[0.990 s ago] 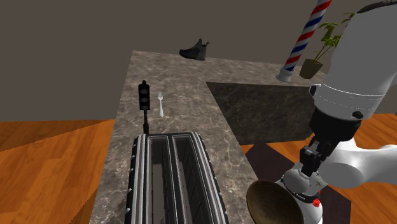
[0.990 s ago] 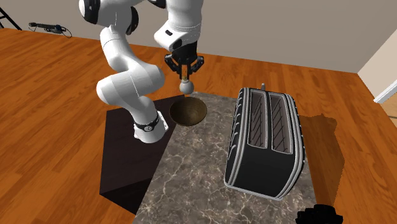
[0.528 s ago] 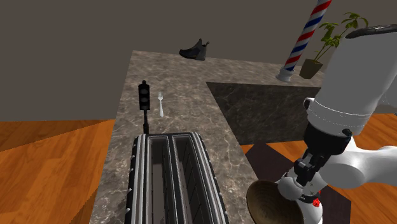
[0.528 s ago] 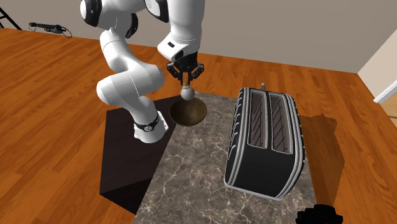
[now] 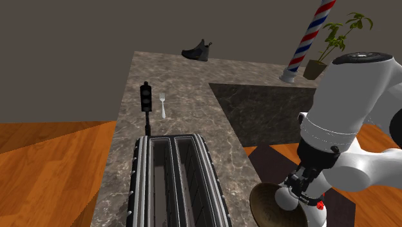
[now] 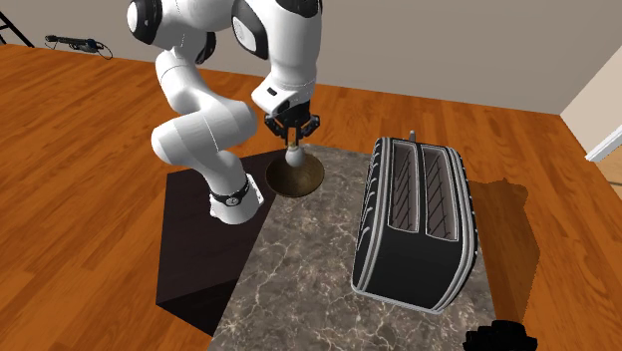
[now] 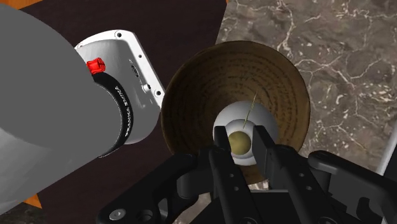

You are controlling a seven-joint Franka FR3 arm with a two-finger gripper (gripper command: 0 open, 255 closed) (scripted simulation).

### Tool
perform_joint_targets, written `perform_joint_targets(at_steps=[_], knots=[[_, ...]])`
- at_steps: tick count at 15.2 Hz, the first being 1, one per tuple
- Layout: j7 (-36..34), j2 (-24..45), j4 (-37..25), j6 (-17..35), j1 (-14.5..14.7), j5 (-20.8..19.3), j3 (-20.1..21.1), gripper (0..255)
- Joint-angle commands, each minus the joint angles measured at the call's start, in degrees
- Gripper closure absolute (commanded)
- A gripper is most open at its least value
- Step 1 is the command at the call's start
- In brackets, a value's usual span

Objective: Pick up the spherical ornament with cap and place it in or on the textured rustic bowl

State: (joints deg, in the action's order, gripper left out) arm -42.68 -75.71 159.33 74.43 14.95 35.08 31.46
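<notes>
A white spherical ornament [image 7: 247, 122] with a dull gold cap hangs just above the brown ridged bowl [image 7: 202, 76]. My gripper [image 7: 242, 137] is shut on the ornament's cap, one black finger on each side. In the second exterior view the gripper [image 6: 292, 134] points straight down, with the ornament [image 6: 293, 156] below it over the middle of the bowl [image 6: 309, 180]. The bowl stands on the marble counter beside my stand. In the shoulder view the ornament [image 5: 285, 197] sits low over the bowl [image 5: 264, 207], under the gripper [image 5: 301, 184].
A large black toaster [image 6: 419, 224] lies on the counter to the second exterior view's right of the bowl. Farther along the counter are a small traffic light [image 5: 146, 100], a fork [image 5: 162, 105] and a black shoe [image 5: 196, 50]. My arm's base [image 6: 231, 195] is close beside the bowl.
My gripper has come down with the ornament still clasped, from a little above the bowl to just over its inside. The bowl and toaster have stayed put.
</notes>
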Motion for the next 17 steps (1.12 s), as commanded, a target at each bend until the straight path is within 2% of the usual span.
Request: perform_joint_targets(at_steps=[1,6,14,15,17], knots=[[0.1,-0.8,1.8,0.9,0.6,1.0,1.0,255],[0.4,-1.6,5.1,3.4,1.7,3.4,3.5,255],[0.4,-1.6,5.1,3.4,1.7,3.4,3.5,255],[0.4,-1.6,5.1,3.4,1.7,3.4,3.5,0],[0.4,-1.6,5.1,3.4,1.7,3.4,3.5,0]])
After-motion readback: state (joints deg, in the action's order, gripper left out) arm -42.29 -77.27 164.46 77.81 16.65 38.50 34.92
